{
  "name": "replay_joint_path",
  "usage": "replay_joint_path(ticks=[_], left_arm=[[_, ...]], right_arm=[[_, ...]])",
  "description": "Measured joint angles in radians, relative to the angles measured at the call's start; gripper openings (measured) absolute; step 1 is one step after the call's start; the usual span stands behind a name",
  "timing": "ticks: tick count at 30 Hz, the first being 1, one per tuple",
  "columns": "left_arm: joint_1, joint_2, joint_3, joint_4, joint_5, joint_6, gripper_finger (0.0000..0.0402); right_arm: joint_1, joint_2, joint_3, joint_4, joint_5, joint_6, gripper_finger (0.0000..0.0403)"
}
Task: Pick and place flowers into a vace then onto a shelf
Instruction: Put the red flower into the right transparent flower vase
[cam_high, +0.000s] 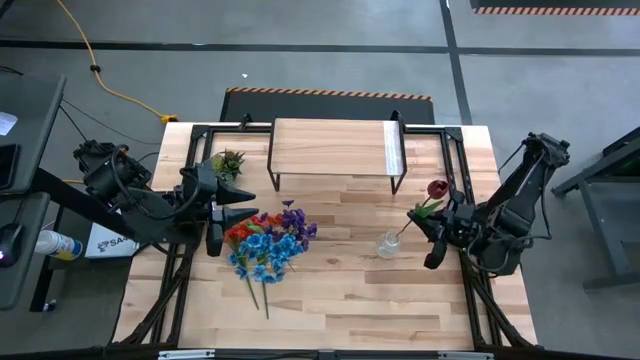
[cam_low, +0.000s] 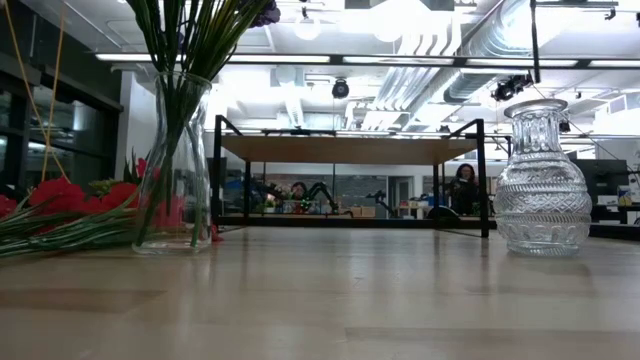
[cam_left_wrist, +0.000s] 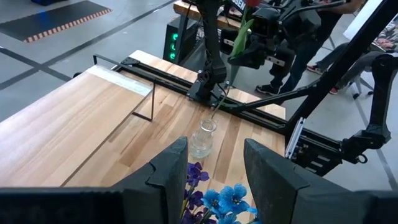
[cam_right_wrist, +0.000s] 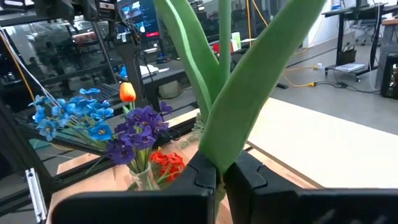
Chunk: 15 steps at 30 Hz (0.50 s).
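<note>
One red flower (cam_high: 436, 188) — right pincer (cam_high: 421, 218) clamped.

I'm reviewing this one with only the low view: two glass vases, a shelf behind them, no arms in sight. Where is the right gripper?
Observer: The right gripper is shut on the stem of a red flower, held over the right side of the table.
Operator: How close is that flower to a vase?
Observer: In the left wrist view, the stem's lower end hangs right at the mouth of the small glass vase. I cannot tell whether it has entered.
Operator: And the left gripper?
Observer: The left gripper is open and holds nothing. It hovers over the loose flowers lying on the table.
</note>
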Motion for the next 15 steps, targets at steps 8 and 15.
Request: replay_joint_path(ticks=[8,15], left_arm=[[0.000,0.000,0.000,0.000,0.004,0.000,0.0191],[0.000,0.000,0.000,0.000,0.004,0.000,0.0191]], right_arm=[[0.000,0.000,0.000,-0.027,-0.001,0.028,0.0006],[0.000,0.002,0.000,-0.026,-0.003,0.029,0.0007]])
